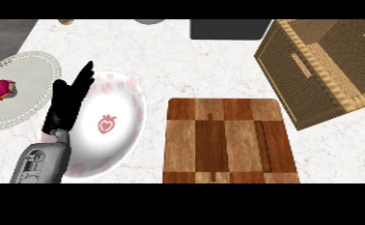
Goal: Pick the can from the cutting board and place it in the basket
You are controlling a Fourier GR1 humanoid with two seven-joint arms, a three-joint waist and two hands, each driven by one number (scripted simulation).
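Looking straight down on the pale worktop [178, 60], and here is the puzzle: the board [228, 142] lies in the lower middle, chequered wood with nothing standing on it, so no can shows where the task says to find it. The basket [314, 74] sits slantwise at upper right, just beyond the board's far corner. What shows of its woven inside holds no can either, but part of it runs off the edge, so I cannot tell where the can is. The left hand [68, 101] rests at the left, fingers straight and pointing up, holding nothing, lying over the rim of the strawberry plate [118, 122]. The right hand is out of view altogether, so its state cannot be told. Further left a second plate [28, 69] carries a small red thing [6, 89], and a dark block [230, 29] lies at the top. Judging by the task alone, a can should be stiff and fairly light, with smooth sides that may slip and a round body that rolls if tipped. The place to take it would be round the middle of its wall, thumb opposite fingers, kept upright all the way to the basket
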